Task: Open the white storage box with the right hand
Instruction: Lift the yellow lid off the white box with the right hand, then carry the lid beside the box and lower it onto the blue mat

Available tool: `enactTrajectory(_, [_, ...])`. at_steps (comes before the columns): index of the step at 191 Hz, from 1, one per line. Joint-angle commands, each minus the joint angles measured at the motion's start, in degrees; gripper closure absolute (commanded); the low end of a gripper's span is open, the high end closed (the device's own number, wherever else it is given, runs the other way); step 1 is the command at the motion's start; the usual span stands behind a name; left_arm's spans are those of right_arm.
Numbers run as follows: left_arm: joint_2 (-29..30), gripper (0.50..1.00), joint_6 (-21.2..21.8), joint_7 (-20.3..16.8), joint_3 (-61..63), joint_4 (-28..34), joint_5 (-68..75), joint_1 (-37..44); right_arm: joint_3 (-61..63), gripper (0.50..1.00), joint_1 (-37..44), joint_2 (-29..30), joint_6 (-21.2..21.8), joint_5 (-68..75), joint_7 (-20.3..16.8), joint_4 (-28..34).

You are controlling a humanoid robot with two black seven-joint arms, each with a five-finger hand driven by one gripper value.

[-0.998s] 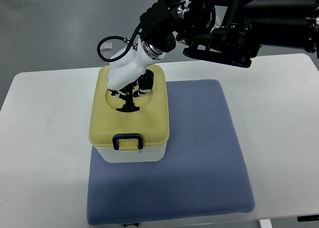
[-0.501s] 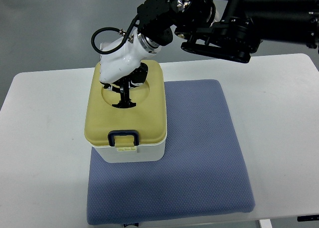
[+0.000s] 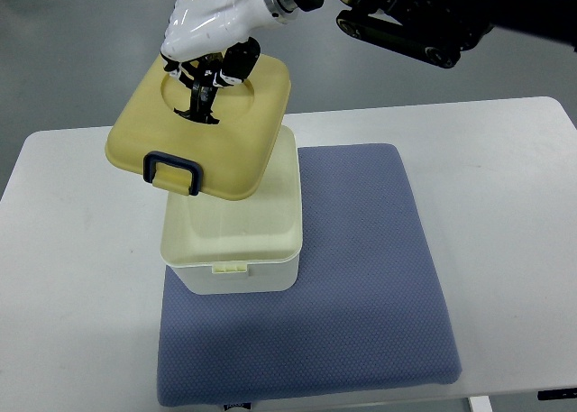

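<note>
Fingers of the right robot hand (image 3: 209, 69) grip the yellow lid (image 3: 203, 128) by its handle — raised, tilted, clear of the white storage box (image 3: 236, 241).

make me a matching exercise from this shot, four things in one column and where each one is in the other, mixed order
Things:
1. yellow square lid
2. white storage box
3. blue padded mat
4. right hand

Places:
a. flat on the white table
b. gripping the lid's centre handle
c. lifted and tilted above the box
d. standing on the mat's far left part, uncovered

Pairs: 1-c, 2-d, 3-a, 4-b
</note>
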Motion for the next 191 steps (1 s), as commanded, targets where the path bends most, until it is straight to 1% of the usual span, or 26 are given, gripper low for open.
enactTrajectory(1, [0.0, 0.5, 0.0, 0.0, 0.0, 0.0, 0.0, 0.0, -0.2, 1.0, -0.6, -0.2, 0.3, 5.2, 0.0, -2.2])
enactTrajectory(18, [0.0, 0.5, 0.0, 0.0, 0.0, 0.0, 0.0, 0.0, -1.2, 1.0, -0.9, -1.3, 0.8, 9.9, 0.0, -3.5])
enactTrajectory(48, [0.0, 0.5, 0.0, 0.0, 0.1, -0.1, 0.0, 0.0, -0.6, 1.0, -3.2, -4.3, 7.2, 19.9, 0.0, -3.7])
enactTrajectory(58, [0.0, 0.5, 0.0, 0.0, 0.1, -0.1, 0.0, 0.0, -1.2, 1.0, -3.4, -5.0, 8.0, 22.2, 0.0, -3.7])
enactTrajectory(67, [0.0, 0.5, 0.0, 0.0, 0.0, -0.1, 0.0, 0.0, -1.3, 1.0, -4.0, -5.8, 8.6, 24.0, -1.4, -3.7])
enactTrajectory(94, [0.0, 0.5, 0.0, 0.0, 0.0, -0.1, 0.0, 0.0, -2.2, 1.0, -6.2, -8.4, 8.8, 24.2, -5.4, -3.9])
enactTrajectory(103, [0.0, 0.5, 0.0, 0.0, 0.0, -0.1, 0.0, 0.0, -3.3, 1.0, -6.6, -9.1, 8.8, 24.2, -6.1, -3.9])
enactTrajectory(128, [0.0, 0.5, 0.0, 0.0, 0.0, -0.1, 0.0, 0.0, -6.9, 1.0, -7.8, -11.2, 8.8, 23.6, -6.9, -4.0])
enactTrajectory(157, [0.0, 0.5, 0.0, 0.0, 0.0, -0.2, 0.0, 0.0, -9.0, 1.0, -9.4, -13.4, 8.8, 23.3, -7.0, -3.9])
enactTrajectory(191, [0.0, 0.5, 0.0, 0.0, 0.0, -0.1, 0.0, 0.0, -13.2, 1.0, -10.9, -14.6, 8.7, 22.9, -7.0, -4.1])
